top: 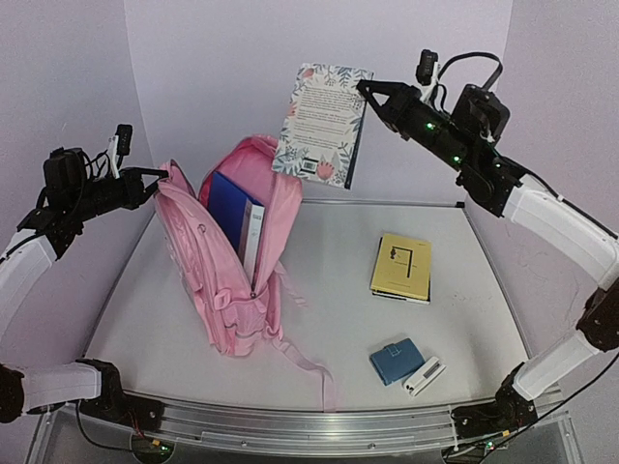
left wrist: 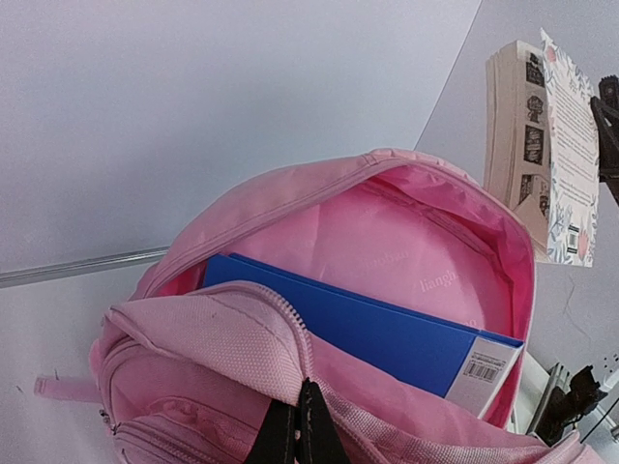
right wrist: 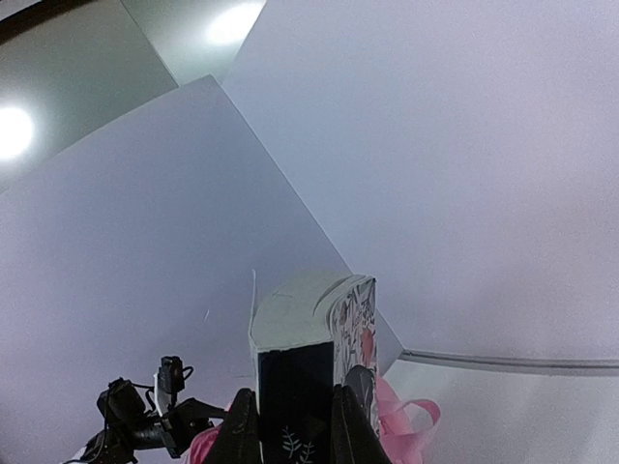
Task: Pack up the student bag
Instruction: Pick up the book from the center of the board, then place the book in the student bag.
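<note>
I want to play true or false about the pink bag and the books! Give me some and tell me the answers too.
1. The right gripper holds a flowery book up in the air. True.
2. The student bag is zipped shut. False: its top gapes open, and a blue book stands inside.
3. The yellow book is inside the bag. False: it lies on the table, to the right of the bag.
4. The left gripper pinches the bag's rim. True.
</note>
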